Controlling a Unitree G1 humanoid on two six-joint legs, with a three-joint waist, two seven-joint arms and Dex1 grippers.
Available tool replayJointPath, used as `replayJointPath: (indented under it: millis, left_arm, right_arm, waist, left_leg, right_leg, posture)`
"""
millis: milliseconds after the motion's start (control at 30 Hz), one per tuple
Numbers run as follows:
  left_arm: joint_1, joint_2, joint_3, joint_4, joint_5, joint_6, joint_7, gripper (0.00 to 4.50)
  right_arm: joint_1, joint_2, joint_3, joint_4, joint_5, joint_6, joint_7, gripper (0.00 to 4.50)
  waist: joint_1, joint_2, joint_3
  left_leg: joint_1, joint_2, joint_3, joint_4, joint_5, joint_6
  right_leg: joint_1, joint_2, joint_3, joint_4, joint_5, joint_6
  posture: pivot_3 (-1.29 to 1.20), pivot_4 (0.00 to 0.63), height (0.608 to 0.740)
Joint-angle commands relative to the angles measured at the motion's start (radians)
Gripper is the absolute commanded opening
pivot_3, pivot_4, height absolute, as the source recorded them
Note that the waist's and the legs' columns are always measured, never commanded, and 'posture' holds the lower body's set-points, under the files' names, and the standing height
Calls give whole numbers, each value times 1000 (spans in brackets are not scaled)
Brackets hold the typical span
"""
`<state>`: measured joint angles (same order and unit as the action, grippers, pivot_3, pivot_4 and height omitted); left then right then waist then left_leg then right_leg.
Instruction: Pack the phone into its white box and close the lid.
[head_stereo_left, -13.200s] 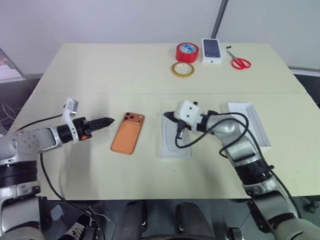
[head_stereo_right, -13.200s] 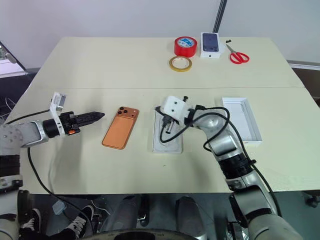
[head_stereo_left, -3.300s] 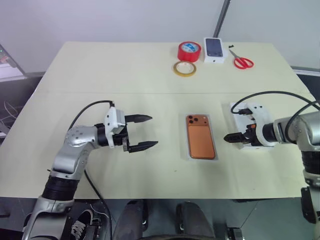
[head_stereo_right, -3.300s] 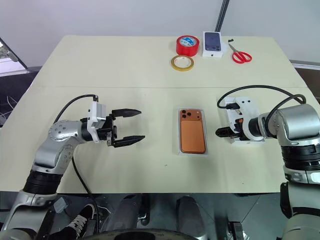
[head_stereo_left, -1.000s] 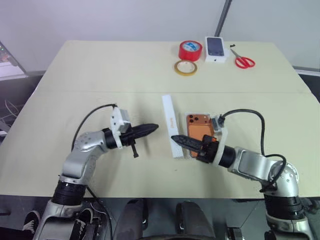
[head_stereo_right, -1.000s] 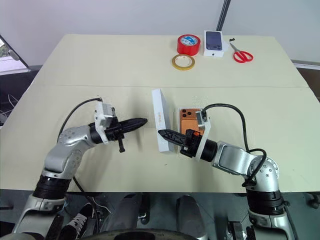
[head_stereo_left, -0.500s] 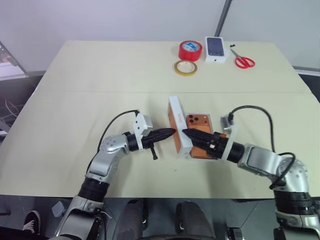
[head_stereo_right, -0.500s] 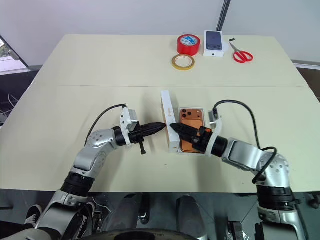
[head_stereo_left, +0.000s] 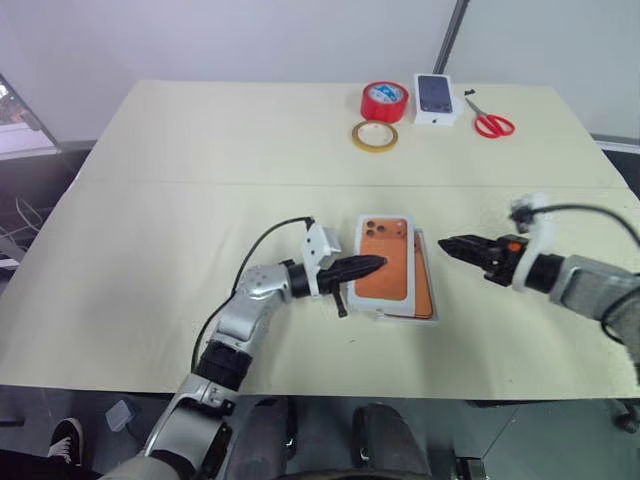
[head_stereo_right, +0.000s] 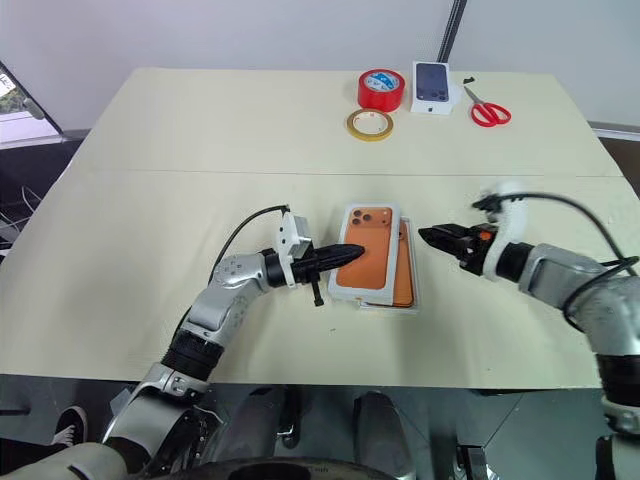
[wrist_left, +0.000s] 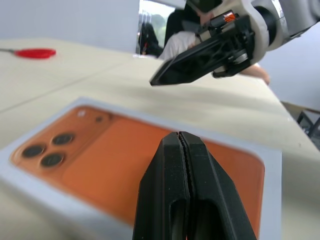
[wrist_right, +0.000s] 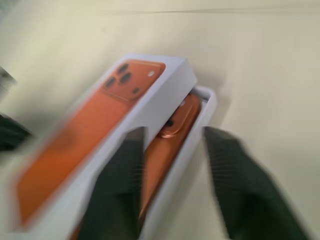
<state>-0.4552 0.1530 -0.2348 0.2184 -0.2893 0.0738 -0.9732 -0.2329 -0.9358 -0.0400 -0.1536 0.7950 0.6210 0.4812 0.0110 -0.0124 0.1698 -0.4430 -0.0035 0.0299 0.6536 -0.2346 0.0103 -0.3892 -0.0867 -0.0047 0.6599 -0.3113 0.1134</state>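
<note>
The task is mostly done, by the look of it. The phone (wrist_right: 175, 125) lies inside the white box (wrist_right: 209, 100) at the middle of the table (head_stereo_left: 200, 160), near the front edge. The lid (head_stereo_left: 388, 240), printed on top with an orange phone picture, rests over the box but not squarely. It sits skewed and shifted toward the robot's left, so a strip of the phone and the box's right wall show beside it. What is left, I judge, is to slide the lid into line with the box and press it down until it seats.

The left gripper (head_stereo_left: 372, 264) reaches in from the left with the forearm low over the table. Its fingers are pressed tightly together and hold nothing, and their tip hovers a little above the lid's middle. It looks placed to push or steady the lid, not to grasp it.

The right gripper (head_stereo_left: 447, 243) hangs just to the right of the box, apart from it, pointing back toward it. Its fingers stand a little apart and are empty.

Farther back, well clear of the work, sit a yellow tape ring (head_stereo_left: 374, 135), a red tape roll (head_stereo_left: 384, 100), a small box with a phone picture (head_stereo_left: 437, 98) and red scissors (head_stereo_left: 492, 124).
</note>
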Motion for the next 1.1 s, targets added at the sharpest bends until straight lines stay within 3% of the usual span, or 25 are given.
replayJointPath:
  millis: [33, 167, 333, 700, 1100]
  left_arm:
    - [7, 40, 46, -65, -17, 17, 9, 0]
    - [2, 91, 94, -97, -21, 91, 65, 0]
    - [-29, 125, 68, 15, 62, 124, 106, 0]
    - [-106, -10, 6, 91, 87, 132, 115, 0]
    - [-108, -55, -18, 26, 81, 152, 96, 0]
  right_arm:
    - [-7, 59, 0, 16, -172, -148, -4, 125]
    - [6, 121, -2, 13, -288, -216, -9, 125]
    - [36, 167, 19, -14, -393, -246, -2, 125]
    - [64, 230, -17, -73, -436, -231, 35, 125]
    - [132, 227, -50, -142, -454, -193, 81, 125]
  waist:
    - [0, 0, 0]
    - [3, 0, 0]
    - [2, 0, 0]
    - [2, 0, 0]
    - [3, 0, 0]
  left_leg:
    - [0, 0, 0, 0, 0, 0]
    - [0, -1, 0, 1, 0, -1]
    - [0, -1, -1, 1, 0, -1]
    - [0, -1, -1, 1, 1, -1]
    - [0, -1, -1, 3, 0, -1]
  right_leg:
    - [0, 0, 0, 0, 0, 0]
    - [0, -1, 0, 1, 0, 0]
    - [1, -1, -1, 1, 0, 0]
    - [1, -1, -1, 2, 0, 0]
    - [2, -1, -1, 2, 0, 0]
  posture:
    - [0, 150, 728]
    - [0, 150, 728]
    - [0, 150, 728]
    - [0, 150, 728]
    - [0, 150, 728]
